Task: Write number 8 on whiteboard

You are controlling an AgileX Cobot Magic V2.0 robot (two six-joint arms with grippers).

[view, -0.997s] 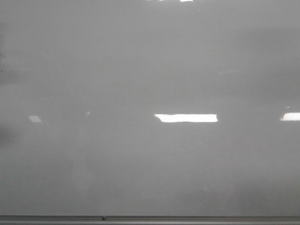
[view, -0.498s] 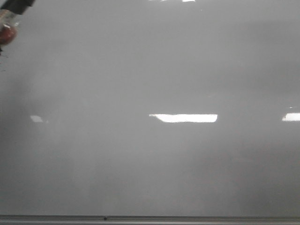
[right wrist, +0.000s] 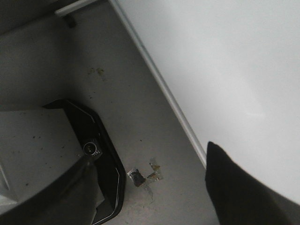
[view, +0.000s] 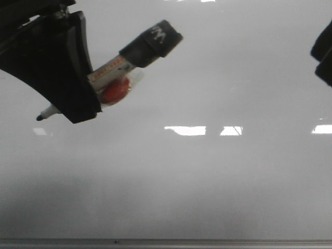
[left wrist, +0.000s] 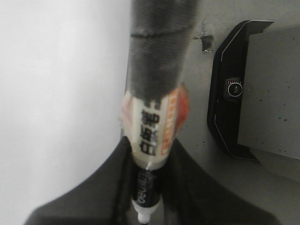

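Observation:
The whiteboard fills the front view, glossy pale grey with bright reflections; no number 8 shows on it. My left gripper is at the upper left, shut on a white marker with a black cap end and a red-orange lump taped to it. The uncapped black tip points left and down, near the board. In the left wrist view the marker sits between the fingers of the left gripper, beside the whiteboard. My right gripper is at the right edge, and in its wrist view it is open and empty.
A thin grey frame strip runs along the board's lower edge, also seen in the right wrist view. A black-rimmed base with a small lens lies on the grey table, with tape scraps nearby.
My left gripper with the marker has come in from the upper left corner, down and to the right over the board. My right gripper has appeared at the right edge.

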